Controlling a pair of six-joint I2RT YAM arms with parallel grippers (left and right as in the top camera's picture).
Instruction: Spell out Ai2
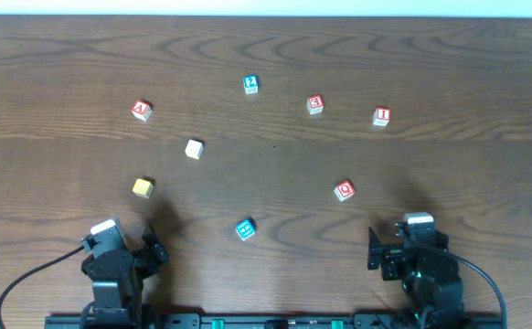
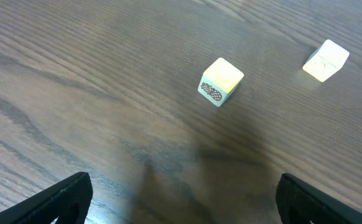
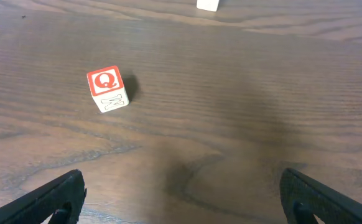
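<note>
Both claws sit at the near edge of the desk (image 1: pixel 430 55), jaws spread wide and holding nothing. The left claw (image 2: pixel 184 202) hangs low over bare wood, short of a yellow cube (image 2: pixel 221 81). The right claw (image 3: pixel 181 199) is short of the Q cube (image 3: pixel 108 88). Across the far half, the A cube (image 1: pixel 141 110) lies to the left, the 2 cube (image 1: pixel 250 84) near the middle and the I cube (image 1: pixel 381 116) to the right, all well apart. The 3 cube (image 1: pixel 314 104) lies between the 2 and the I.
</note>
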